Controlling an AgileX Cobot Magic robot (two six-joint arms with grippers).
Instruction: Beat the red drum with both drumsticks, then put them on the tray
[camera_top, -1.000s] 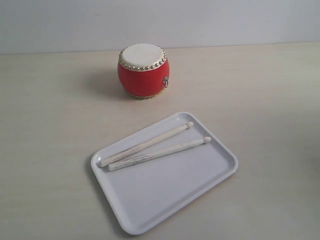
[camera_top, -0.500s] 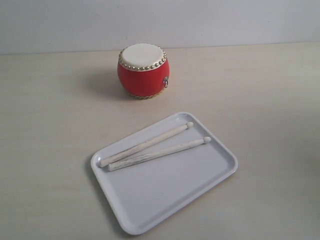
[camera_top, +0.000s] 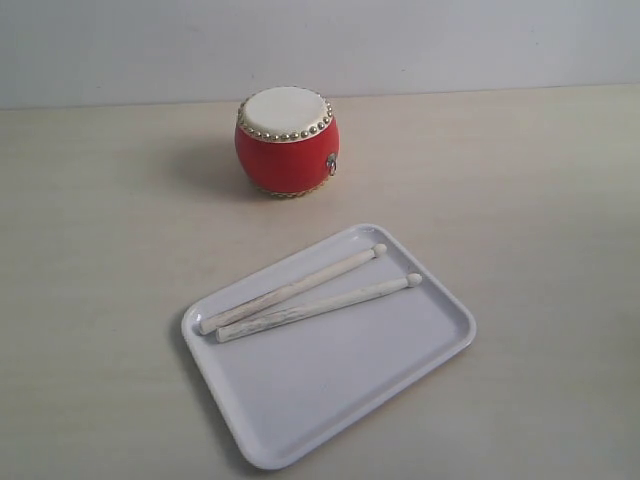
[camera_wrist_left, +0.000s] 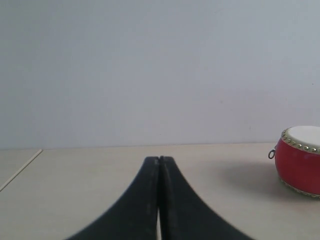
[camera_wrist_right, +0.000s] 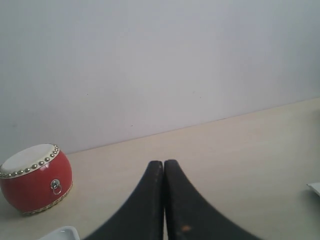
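The red drum (camera_top: 287, 141) stands upright at the back of the table, cream skin up, ring facing right. Two pale drumsticks (camera_top: 295, 290) lie side by side on the white tray (camera_top: 340, 390) in front of it, bead tips toward the right. Neither arm shows in the exterior view. My left gripper (camera_wrist_left: 159, 160) is shut with nothing in it, well above bare table, the drum (camera_wrist_left: 300, 159) off to one side. My right gripper (camera_wrist_right: 163, 163) is shut and empty too, with the drum (camera_wrist_right: 35, 177) and a tray corner (camera_wrist_right: 62, 233) to its other side.
A pale wall runs behind the light wooden table (camera_top: 100, 250). A table edge or seam (camera_wrist_left: 20, 170) shows in the left wrist view. A small white corner (camera_wrist_right: 315, 188) sits at the border of the right wrist view.
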